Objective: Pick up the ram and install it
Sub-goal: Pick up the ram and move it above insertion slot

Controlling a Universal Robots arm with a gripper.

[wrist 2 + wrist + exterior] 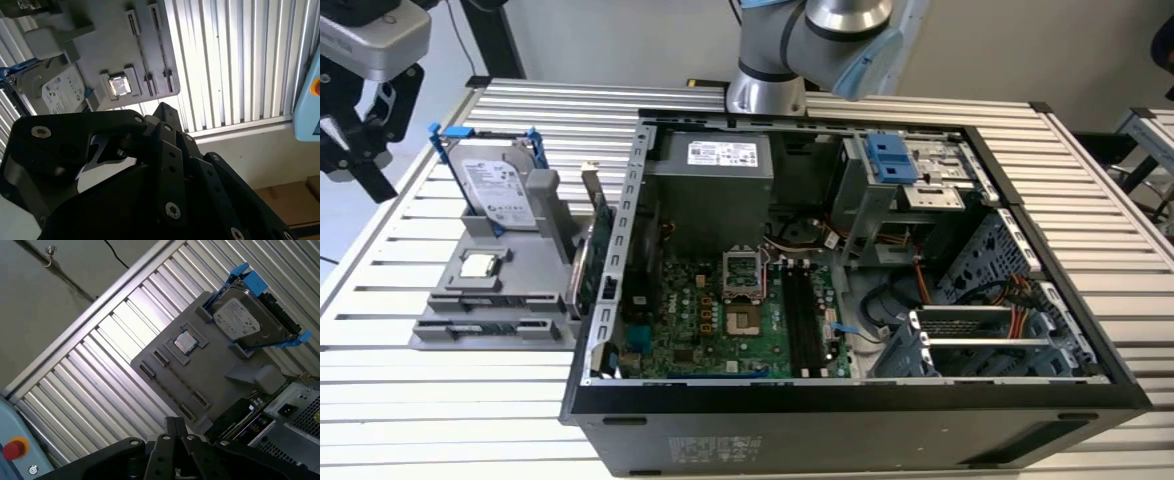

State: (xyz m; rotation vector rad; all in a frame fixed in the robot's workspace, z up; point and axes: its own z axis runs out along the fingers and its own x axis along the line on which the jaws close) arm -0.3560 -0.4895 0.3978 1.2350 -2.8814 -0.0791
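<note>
- Slatted table: carries everything listed below.
- Computer case: lies open-side up at the middle of the table.
- Arm: rises behind the case in the exterior view.
- Motherboard: sits flat on the case floor.
- Grey holder: stands just beside the case, on the exterior view's left.
- Hard drive: stands upright at the holder's far end, in blue rails. Judged an obstacle to stay clear of on the way down.
- Expansion card: stands on edge between the holder and the case wall. It also calls for clearance.
- Gripper: hangs high, off the holder's far corner, well apart from every part. It is closed; nothing is seen in it.
- Memory slots: long and black, beside the processor socket. They are empty.
- Ram: judged to be the slim dark strip low along the holder's near edge, not yet picked up.
  - The clipped grooves in the first wrist view suggest it stands on edge.
  - Best approached from straight above, lined up with its length, gripped mid-span across the flat faces and lifted without tilting.
- CPU chip: small and silver, in its own recess. Not the target.
</note>
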